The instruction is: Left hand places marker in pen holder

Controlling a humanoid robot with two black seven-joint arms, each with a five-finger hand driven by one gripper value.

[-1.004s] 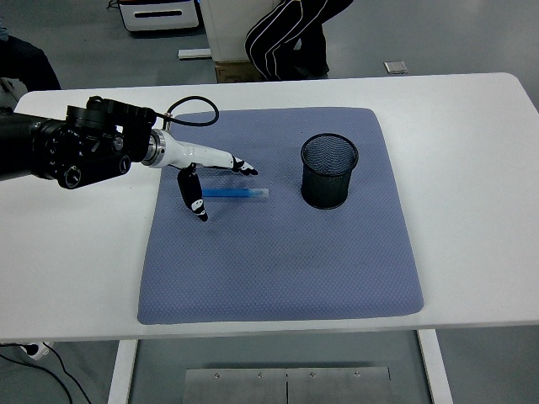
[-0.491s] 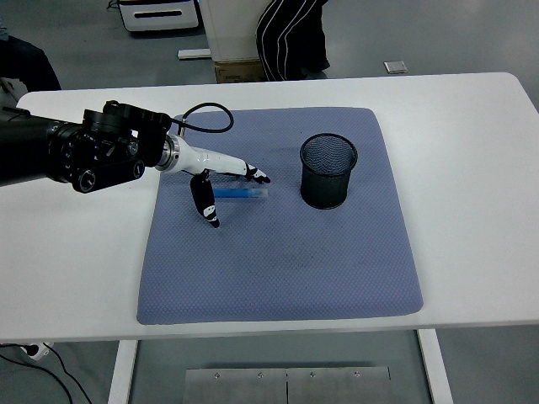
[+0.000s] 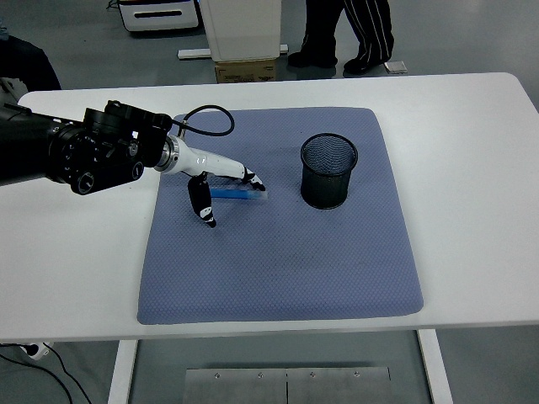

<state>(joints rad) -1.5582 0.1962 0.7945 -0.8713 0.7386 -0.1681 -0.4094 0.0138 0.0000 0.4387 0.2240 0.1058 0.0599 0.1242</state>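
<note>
Head view: left arm reaches in from the left edge over a white bench (image 3: 472,135); right arm is not seen.
Left hand: the left hand (image 3: 221,180) is low over the mat, its white, black-tipped fingers (image 3: 253,179) arched down around the marker, thumb on the near side, the others over the far side. The fingers are partly closed around the barrel; whether they truly grip it or only bracket it cannot be told.
Marker position: the marker (image 3: 246,194) lies flat on the blue-grey mat (image 3: 286,252), running left to right, its right end poking out past the fingertips toward the holder.
Marker look: slim, straight blue barrel with a paler, whitish stretch at the right end; the left part is hidden under the hand.
Pen holder: the pen holder (image 3: 329,171), a black mesh cup, stands upright on the mat to the right of the marker, a clear gap between them, and looks empty.
Done: the hand is at the marker.
Left to do: judging by the marker lying flat, everything that matters, namely a firm pinch, the lift, the carry to the cup, tipping upright, and the drop inside.
Background: a person's legs (image 3: 345,34) show beyond the far edge.
</note>
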